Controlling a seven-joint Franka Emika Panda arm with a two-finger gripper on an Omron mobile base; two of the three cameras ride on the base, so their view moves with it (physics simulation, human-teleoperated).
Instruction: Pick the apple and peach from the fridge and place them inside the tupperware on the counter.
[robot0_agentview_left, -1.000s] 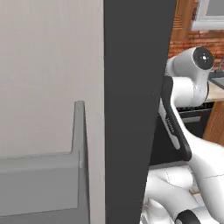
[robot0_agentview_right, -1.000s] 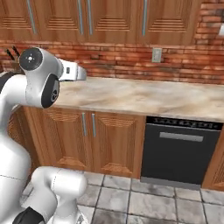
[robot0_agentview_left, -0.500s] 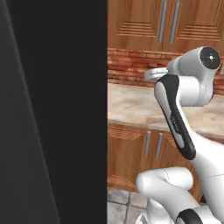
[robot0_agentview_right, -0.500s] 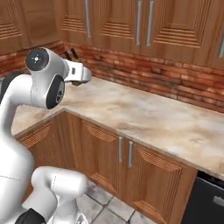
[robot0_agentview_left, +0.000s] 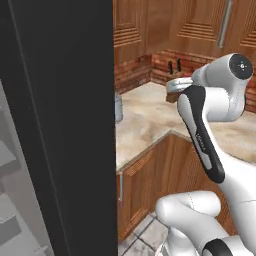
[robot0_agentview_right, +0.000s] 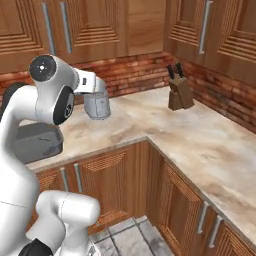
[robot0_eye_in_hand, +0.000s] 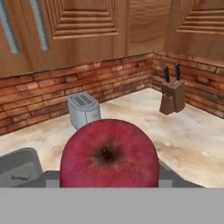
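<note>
The dark red apple (robot0_eye_in_hand: 109, 155) sits close up at the bottom of the hand view, with my gripper (robot0_eye_in_hand: 109, 180) shut on it; the fingertips are mostly hidden behind the fruit. The grey tupperware (robot0_agentview_right: 36, 142) rests on the beige counter (robot0_agentview_right: 200, 140) behind my arm's elbow, and its corner (robot0_eye_in_hand: 17, 168) lies low and left of the apple. The fridge's dark door (robot0_agentview_left: 65, 125) stands tall on the left, with a strip of pale interior (robot0_agentview_left: 15, 200) beside it. The peach is out of view.
A silver toaster (robot0_agentview_right: 97, 105) stands on the counter by the brick wall, just beyond my hand (robot0_agentview_right: 87, 82). A wooden knife block (robot0_agentview_right: 179, 92) sits in the counter's corner. Wooden cabinets hang above and stand below the worktop.
Both base views have swung round with the base: most of the fridge interior and the dishwasher slid out of frame, and the counter corner with the knife block and toaster came in.
</note>
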